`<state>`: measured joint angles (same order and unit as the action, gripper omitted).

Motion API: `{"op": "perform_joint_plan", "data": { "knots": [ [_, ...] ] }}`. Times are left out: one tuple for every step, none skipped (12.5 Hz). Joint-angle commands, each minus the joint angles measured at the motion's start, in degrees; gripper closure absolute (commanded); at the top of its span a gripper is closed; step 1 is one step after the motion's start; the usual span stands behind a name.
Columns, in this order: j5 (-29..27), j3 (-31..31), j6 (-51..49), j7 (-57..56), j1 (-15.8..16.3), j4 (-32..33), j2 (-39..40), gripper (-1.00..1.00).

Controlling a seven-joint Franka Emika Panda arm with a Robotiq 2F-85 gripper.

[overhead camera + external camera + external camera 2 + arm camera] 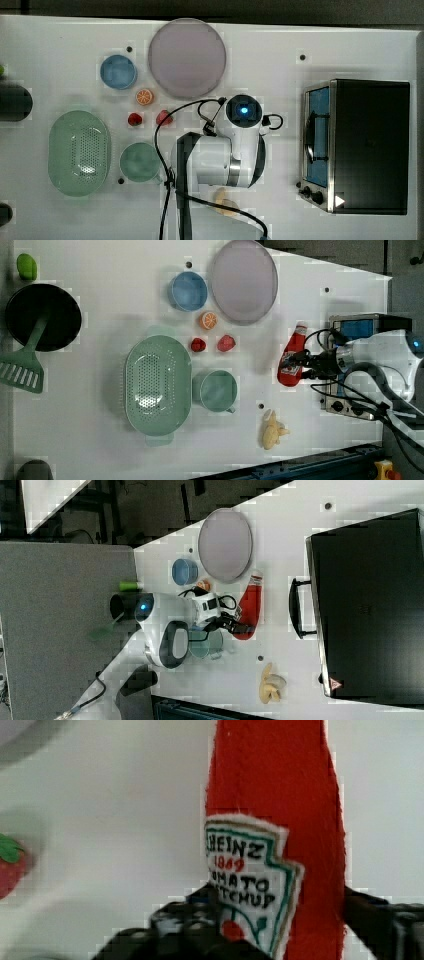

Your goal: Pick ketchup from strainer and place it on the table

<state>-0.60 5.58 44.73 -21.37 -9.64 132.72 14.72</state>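
Note:
The ketchup (292,357), a red bottle with a white cap and a white-and-red label, is held in my gripper above the white table (90,300), between the lilac plate and the toaster oven. Its cap points towards the plate. My gripper (306,365) is down at the bottle's lower half, holding it from above. The right view has the ketchup (250,605) with my gripper (239,626) at its base. Up close in the wrist view, the ketchup (280,785) runs between the black parts of my gripper (275,920). The pale green strainer (80,152) holds nothing and sits at the top view's left.
A lilac plate (186,57), a blue bowl (118,71), an orange slice (145,96), two strawberries (135,119) and a teal cup (140,161) lie between strainer and arm. A toaster oven (365,145) stands at the top view's right. A banana (272,430) lies near the front edge.

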Motion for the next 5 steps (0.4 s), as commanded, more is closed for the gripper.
{"op": "perform_joint_plan", "data": {
  "knots": [
    [-0.26, -0.24, 1.99, -2.03, -0.67, -1.81, -1.09, -0.93],
    [-0.31, -0.22, 1.01, -2.03, -0.68, -2.0, -1.97, -1.0],
    [-0.5, -0.16, 0.11, -1.91, -0.68, -2.58, -3.22, -1.0],
    [-0.6, -0.07, -0.77, -1.89, -0.67, -3.55, -4.66, -1.0],
    [-0.63, -0.02, -2.57, -1.86, -0.66, -4.84, -6.21, -1.0]
  ]
}}
